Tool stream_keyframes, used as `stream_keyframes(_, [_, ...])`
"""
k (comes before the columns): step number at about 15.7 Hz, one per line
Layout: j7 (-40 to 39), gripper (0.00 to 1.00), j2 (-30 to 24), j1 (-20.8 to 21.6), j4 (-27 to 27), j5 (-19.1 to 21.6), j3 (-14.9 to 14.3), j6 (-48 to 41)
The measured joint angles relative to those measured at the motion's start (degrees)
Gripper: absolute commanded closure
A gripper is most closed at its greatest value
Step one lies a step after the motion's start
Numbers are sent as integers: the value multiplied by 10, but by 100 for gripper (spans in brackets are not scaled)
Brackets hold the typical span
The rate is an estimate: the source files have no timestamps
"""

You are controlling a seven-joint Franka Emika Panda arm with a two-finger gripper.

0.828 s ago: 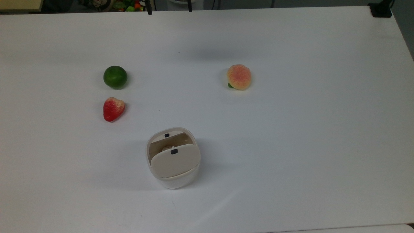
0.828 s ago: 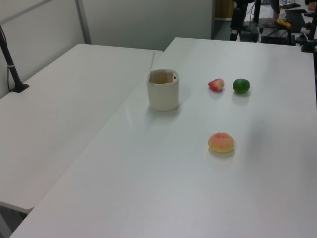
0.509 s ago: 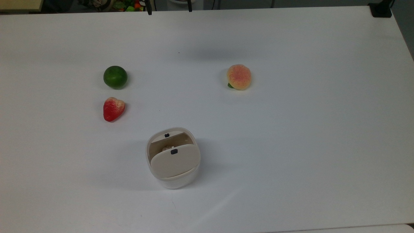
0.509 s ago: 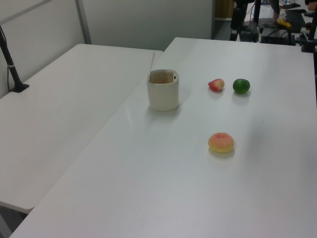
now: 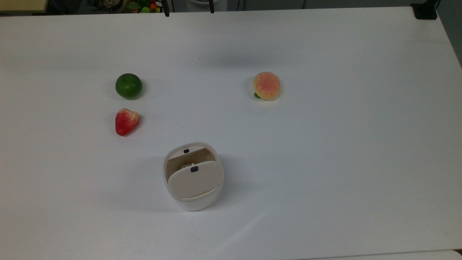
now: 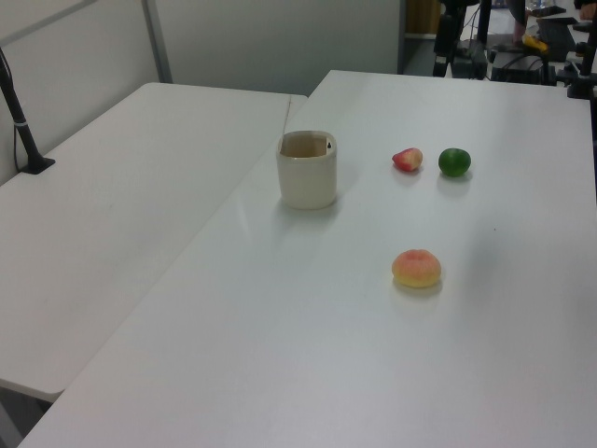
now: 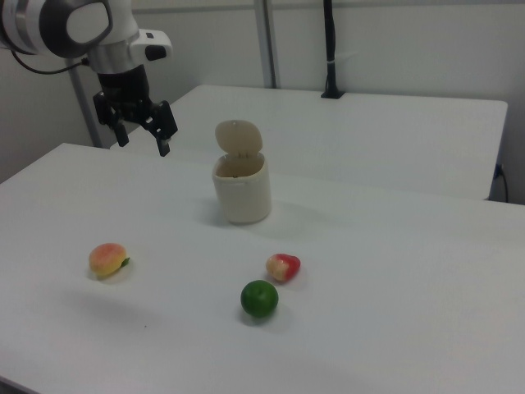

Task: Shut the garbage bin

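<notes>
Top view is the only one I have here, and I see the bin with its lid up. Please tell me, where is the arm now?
Observer: In the right view, the gripper hangs in the air, off to the right view's left of the garbage bin, touching nothing.
Operator: Are the jaws open?
Observer: Yes, spread apart and empty, pointing down.
Operator: How far is the lid open?
Observer: The lid stands almost upright above the rim, at the bin's far side in the right view.
Operator: Is any fruit close to the gripper?
Observer: No. The peach lies on the table, well below it.
</notes>
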Motion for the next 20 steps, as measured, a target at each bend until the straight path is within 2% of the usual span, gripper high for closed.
stream_keyframes(5, [0, 0, 0, 0, 0, 0, 0, 0])
stream_keyframes(8, [-1, 18, 0, 0, 0, 0, 0, 0])
stream_keyframes(12, [-5, 32, 0, 0, 0, 0, 0, 11])
stream_keyframes(15, [-6, 58, 0, 0, 0, 0, 0, 18])
stream_keyframes(16, [-6, 64, 0, 0, 0, 0, 0, 20])
stream_keyframes(17, [-6, 66, 0, 0, 0, 0, 0, 22])
stream_keyframes(20, [-6, 84, 1, 0, 0, 0, 0, 23])
